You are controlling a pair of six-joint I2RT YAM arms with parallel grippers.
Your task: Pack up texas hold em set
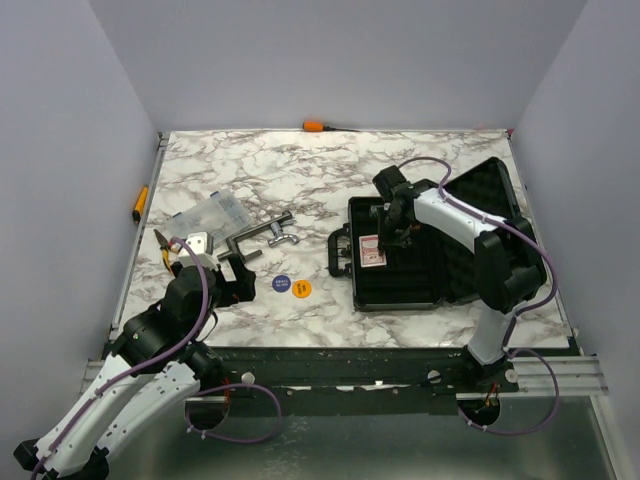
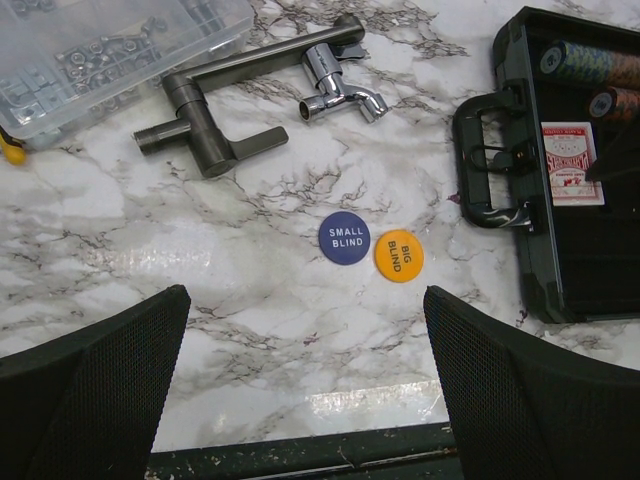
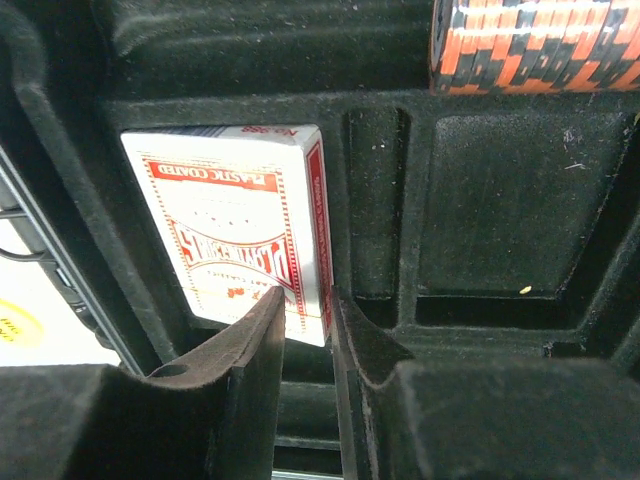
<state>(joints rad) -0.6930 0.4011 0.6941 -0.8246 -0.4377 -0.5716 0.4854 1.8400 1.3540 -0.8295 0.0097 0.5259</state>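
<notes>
The black case (image 1: 400, 300) lies open at the right, its foam-lined lid (image 1: 490, 200) tilted back. The red-backed card deck (image 3: 230, 220) lies flat in a left compartment, also in the top view (image 1: 372, 250). Chip stacks (image 3: 540, 45) lie in the slots beyond it (image 2: 590, 62). My right gripper (image 3: 308, 300) is inside the case, jaws almost closed, tips at the deck's near right corner, nothing between them. The blue disc (image 2: 344, 238) and orange disc (image 2: 399, 256) lie side by side on the table left of the case. My left gripper (image 2: 305, 390) is open, left of the discs.
A grey metal faucet (image 2: 220, 110) and a clear plastic box (image 2: 100, 50) lie far left of the discs. The case handle (image 2: 490, 160) sticks out towards them. Orange-handled tools lie at the back edge (image 1: 315, 126) and the left edge (image 1: 140, 203).
</notes>
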